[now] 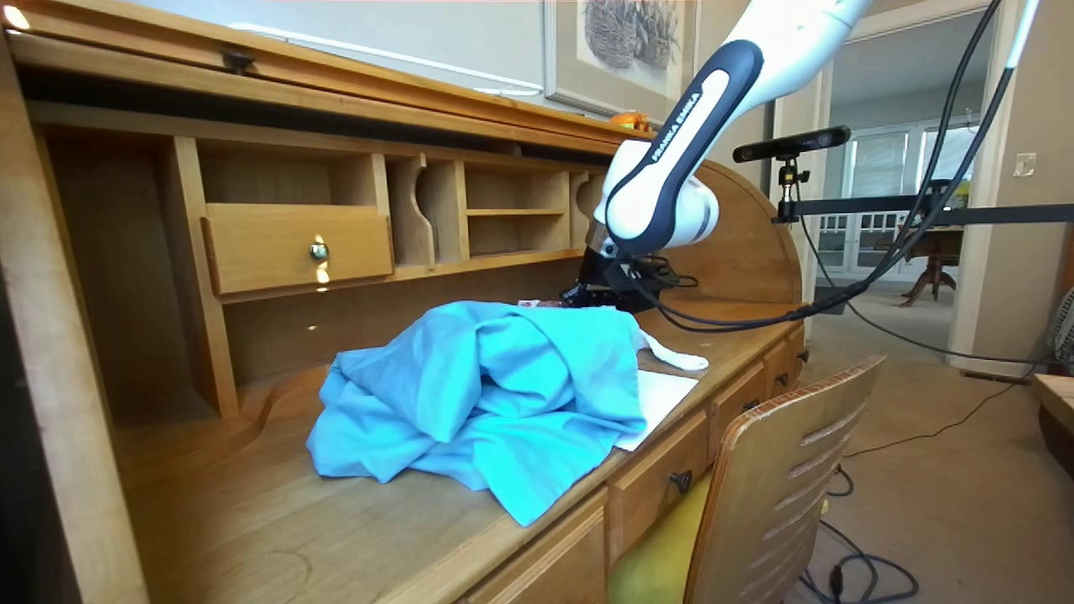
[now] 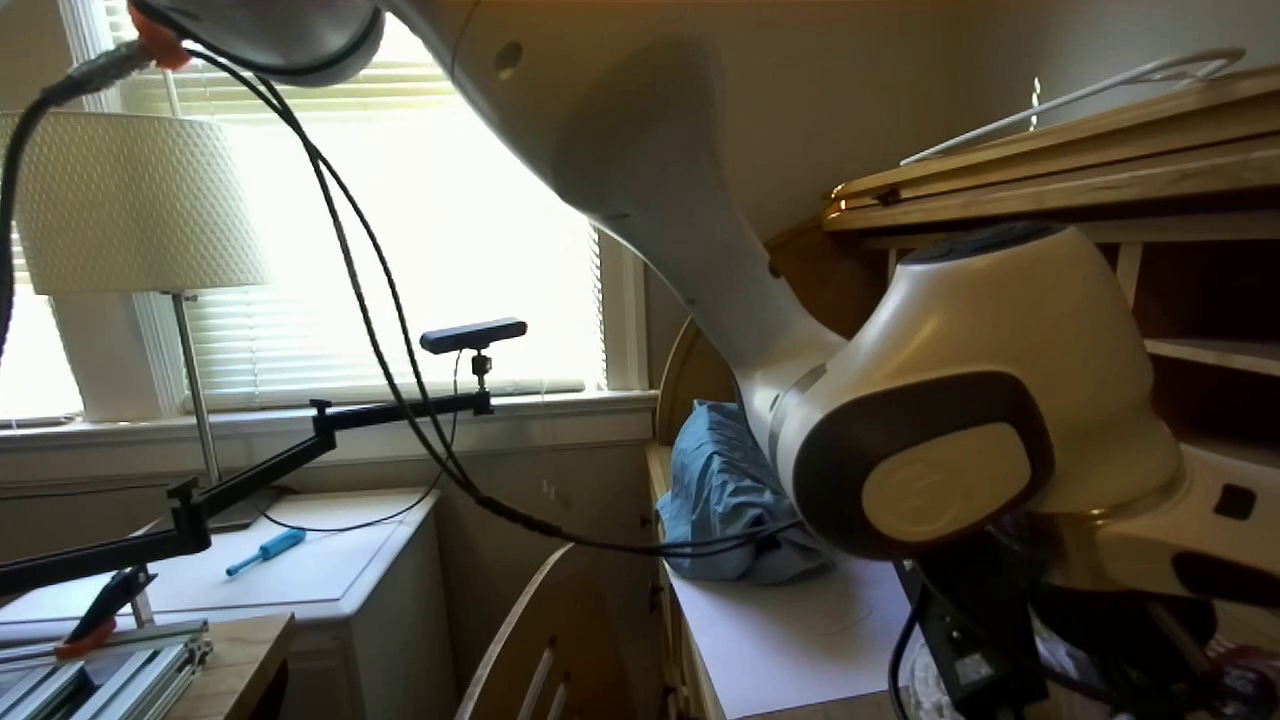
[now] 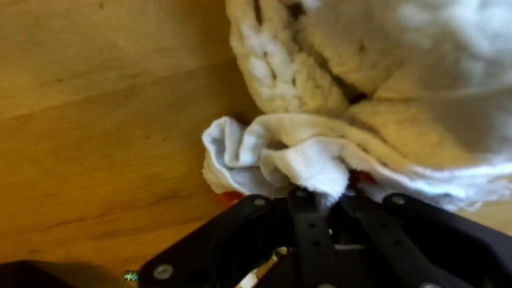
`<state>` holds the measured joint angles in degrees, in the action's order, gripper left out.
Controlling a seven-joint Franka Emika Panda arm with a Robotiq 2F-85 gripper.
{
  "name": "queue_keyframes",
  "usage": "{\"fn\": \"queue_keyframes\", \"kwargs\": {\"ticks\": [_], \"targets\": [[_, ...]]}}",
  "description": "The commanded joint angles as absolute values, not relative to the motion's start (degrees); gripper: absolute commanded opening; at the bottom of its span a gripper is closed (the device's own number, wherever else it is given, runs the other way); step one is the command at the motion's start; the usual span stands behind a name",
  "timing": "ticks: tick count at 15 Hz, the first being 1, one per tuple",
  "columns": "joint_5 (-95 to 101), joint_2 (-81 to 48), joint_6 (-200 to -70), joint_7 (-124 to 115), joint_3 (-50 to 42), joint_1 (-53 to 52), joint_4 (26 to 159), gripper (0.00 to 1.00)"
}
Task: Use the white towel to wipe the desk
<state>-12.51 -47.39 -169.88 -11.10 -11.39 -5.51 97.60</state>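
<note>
My gripper [image 3: 324, 194] pinches a bunched edge of the white towel [image 3: 340, 130] | grasp: done | wiping the desk [image 1: 252, 520]: I judge mostly left, amount wiped unclear

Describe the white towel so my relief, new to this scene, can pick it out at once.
Start at the wooden desk, then find the black fingers at the bottom of the wrist view. The white towel is bunched there, part of it pinched between them. Unlike the blue cloth and the flat white sheet, it is fuzzy, white and gripped.
</note>
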Motion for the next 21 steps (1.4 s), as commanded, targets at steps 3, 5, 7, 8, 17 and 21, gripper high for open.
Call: {"fn": "queue_keyframes", "kwargs": {"ticks": [3, 5, 7, 8, 17, 21], "targets": [[-11.0, -41.3, -151.4, -11.8, -6.0, -2.6, 100.0, 0.02], [-10.6, -40.3, -143.8, -13.3, -6.2, -2.8, 99.2, 0.02], [-10.0, -40.1, -136.8, -16.3, -7.3, -3.4, 98.2, 0.02], [-10.5, -40.2, -134.7, -16.6, -6.7, -2.8, 97.6, 0.02], [-13.3, -47.5, -170.7, -14.7, -3.3, -0.4, 96.0, 0.02], [-12.7, -52.0, -187.0, -15.0, -5.5, -1.7, 94.8, 0.02]]}}
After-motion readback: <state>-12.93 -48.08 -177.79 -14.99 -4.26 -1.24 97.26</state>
